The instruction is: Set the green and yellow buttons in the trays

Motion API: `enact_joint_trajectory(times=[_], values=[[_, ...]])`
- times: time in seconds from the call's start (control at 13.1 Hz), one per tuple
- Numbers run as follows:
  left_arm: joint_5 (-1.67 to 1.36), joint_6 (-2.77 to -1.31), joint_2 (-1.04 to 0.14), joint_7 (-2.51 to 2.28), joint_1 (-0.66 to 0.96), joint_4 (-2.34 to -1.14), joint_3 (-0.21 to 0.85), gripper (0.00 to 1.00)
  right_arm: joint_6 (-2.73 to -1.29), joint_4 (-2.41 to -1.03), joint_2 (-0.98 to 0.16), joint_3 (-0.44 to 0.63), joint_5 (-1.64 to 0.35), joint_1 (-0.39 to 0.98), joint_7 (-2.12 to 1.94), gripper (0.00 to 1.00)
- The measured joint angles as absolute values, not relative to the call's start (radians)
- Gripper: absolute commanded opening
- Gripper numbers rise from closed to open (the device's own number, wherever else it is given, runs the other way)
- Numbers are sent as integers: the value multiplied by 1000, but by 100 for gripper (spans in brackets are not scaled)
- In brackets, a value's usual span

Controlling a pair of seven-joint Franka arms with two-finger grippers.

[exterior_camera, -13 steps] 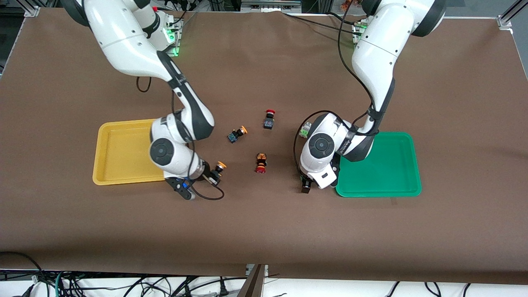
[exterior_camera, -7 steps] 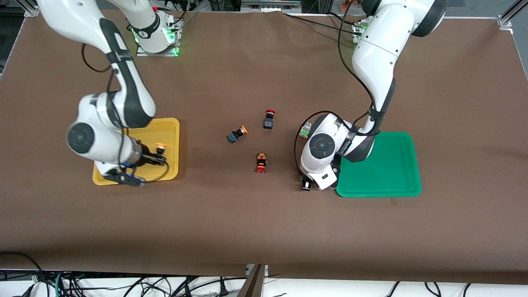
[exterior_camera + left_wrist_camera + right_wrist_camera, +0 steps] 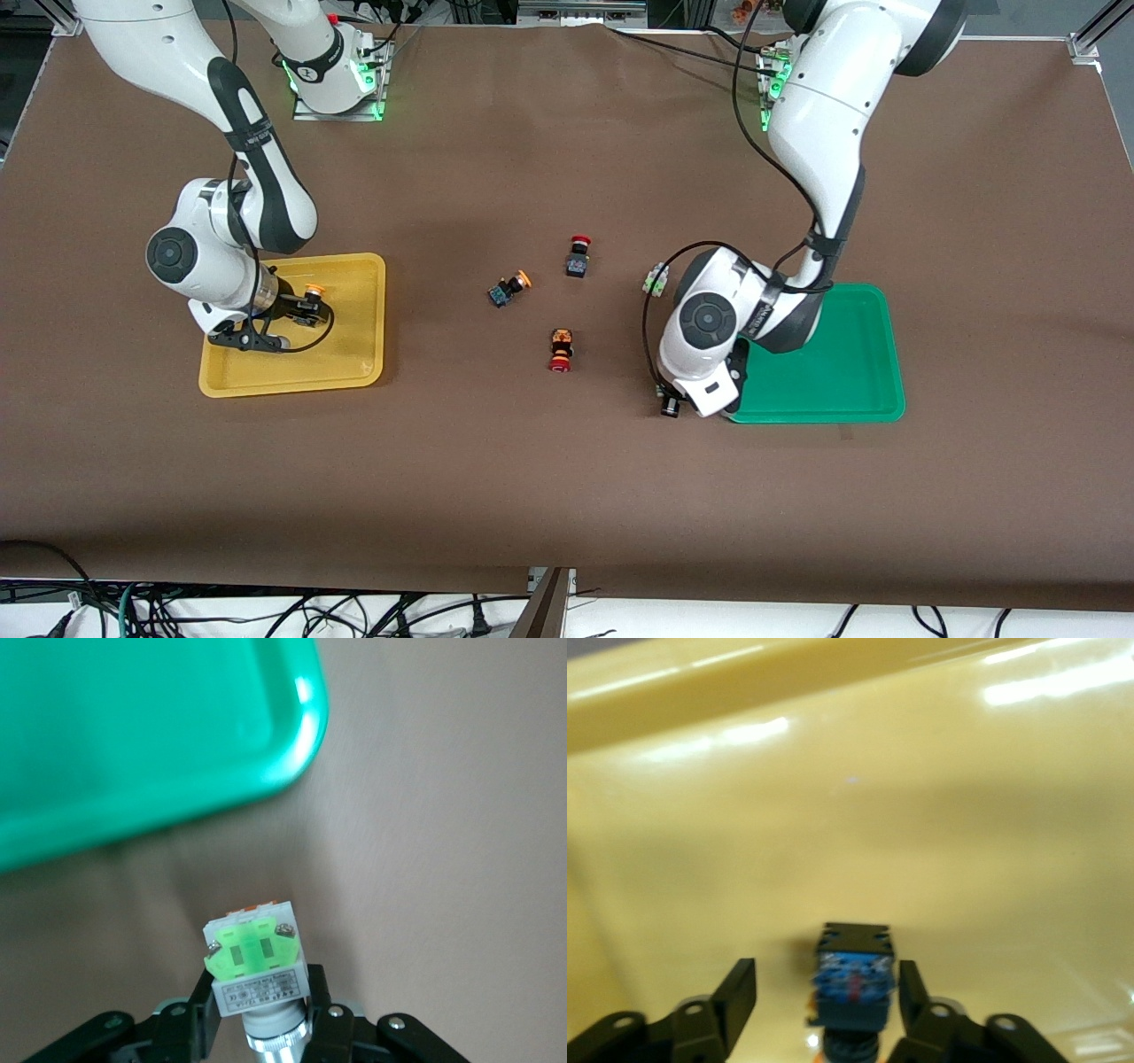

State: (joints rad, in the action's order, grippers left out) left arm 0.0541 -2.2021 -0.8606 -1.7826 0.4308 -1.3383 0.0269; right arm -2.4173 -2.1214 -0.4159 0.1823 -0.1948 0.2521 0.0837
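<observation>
Two deliveries are under way at once. Nearest the front camera, the left pincer (image 3: 261, 1028) hangs over the surface (image 3: 567, 496) just beside the green tray's (image 3: 850, 354) near corner, clamped on a green button (image 3: 255, 963). It needs to carry across the rim before letting go. Toward the right arm's end, the right pincer (image 3: 824, 1010) sits low over the yellow tray (image 3: 354, 337) with a yellow button (image 3: 852, 974) between its fingers; they look parted on one side, so I judge the release begun, and a straight lift comes next. Farther up, near the middle, a second yellow button (image 3: 510, 289) lies loose between two red buttons (image 3: 560, 350). Another green button (image 3: 656, 279) waits beside the left arm.
</observation>
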Motion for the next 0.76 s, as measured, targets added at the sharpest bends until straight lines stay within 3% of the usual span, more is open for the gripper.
enact_joint_trajectory(times=[0.23,0.46,0.61,0.69,0.76], values=[[54,-2033,-794,-1560,374,-1335,22,17,-2244,-1980,-393,96,-220,265,321,93],[54,-1900,-753,-1360,299,-1348,19,21,-2236,-1927,-409,-30,-260,312,664,93],[54,-1886,-752,-1234,254,-1406,18,30,-2264,-1904,-440,-55,-326,381,821,93],[54,-1891,-753,-1185,233,-1439,18,56,-2297,-1900,-460,-56,-348,419,877,93],[54,-1897,-753,-1149,216,-1464,19,100,-2343,-1901,-486,-57,-355,459,937,93]])
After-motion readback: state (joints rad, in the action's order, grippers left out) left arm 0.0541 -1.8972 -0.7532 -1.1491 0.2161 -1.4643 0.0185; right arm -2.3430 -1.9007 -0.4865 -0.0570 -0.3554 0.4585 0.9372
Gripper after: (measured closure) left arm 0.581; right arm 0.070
